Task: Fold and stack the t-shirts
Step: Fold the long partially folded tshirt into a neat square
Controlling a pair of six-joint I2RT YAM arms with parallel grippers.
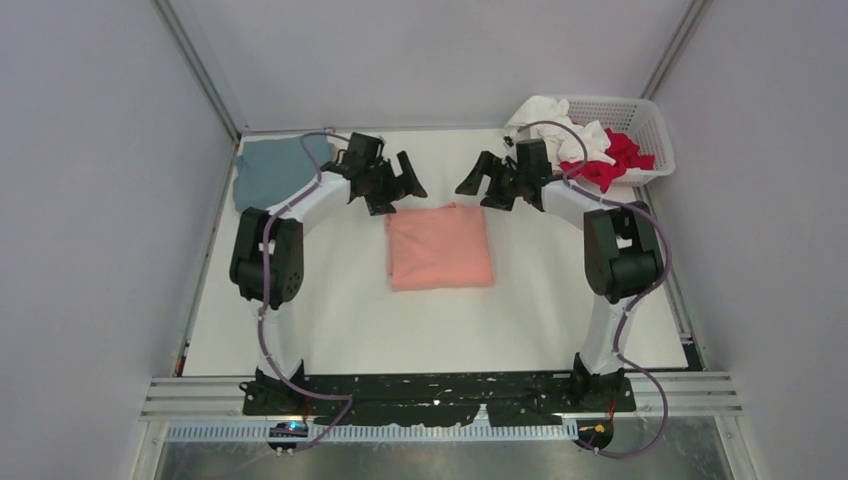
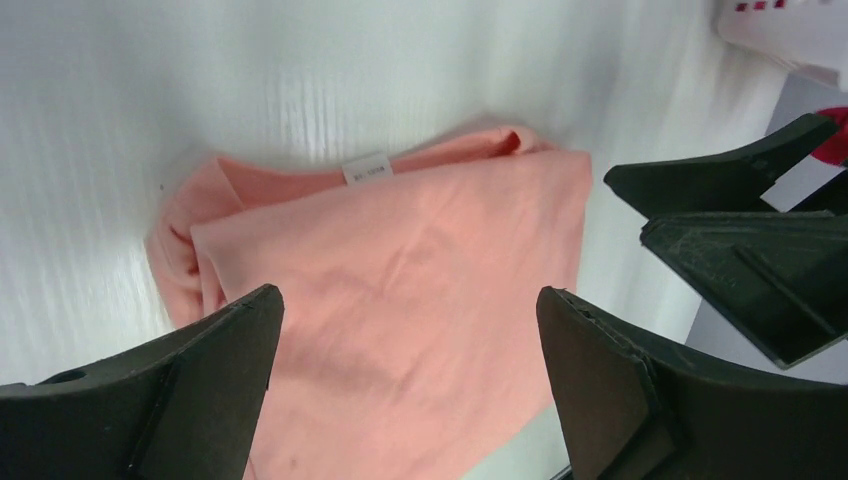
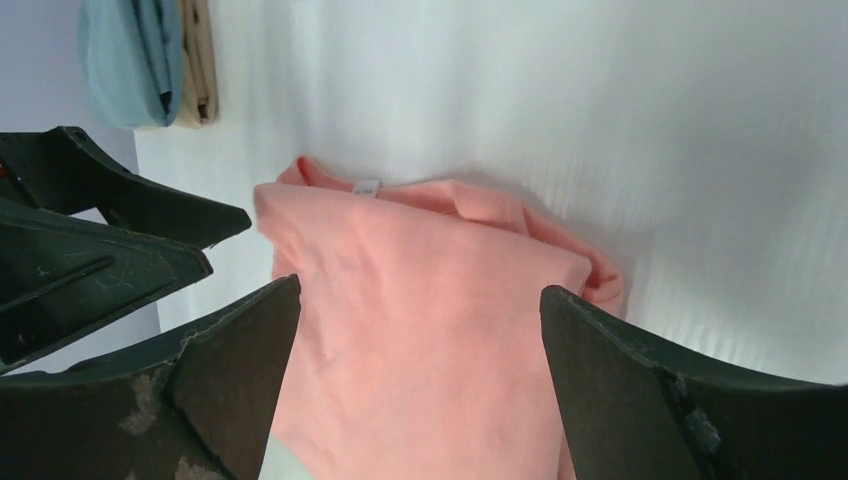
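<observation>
Salmon-pink t-shirt (image 1: 440, 248), lying folded into a near-square packet at the middle of the counter (image 1: 340, 320), collar and its small white label (image 2: 364, 171) turned toward the far side. The left fingers (image 1: 410, 180) and right fingers (image 1: 472, 182) hover just beyond the packet's far edge, facing each other; both pairs are spread wide and grasp nothing. At the far-left corner lies a folded teal t-shirt (image 1: 270, 170), with a tan t-shirt (image 3: 200, 60) showing beside it in the right wrist view. A white t-shirt (image 1: 575, 135) and a red t-shirt (image 1: 610, 160) hang crumpled in and over the basket (image 1: 650, 115) at the far right. The folding of the pink shirt appears complete, so the step in hand is judged to be its flattening where it lies. That would call for both pairs to work lightly at the far edge, so that the folds do not fall open. Whether the tan shirt lies under the teal one cannot be told. The near edge of the pink packet is cut off by the fingers in both wrist views, and the number of garments in the basket is unclear.
</observation>
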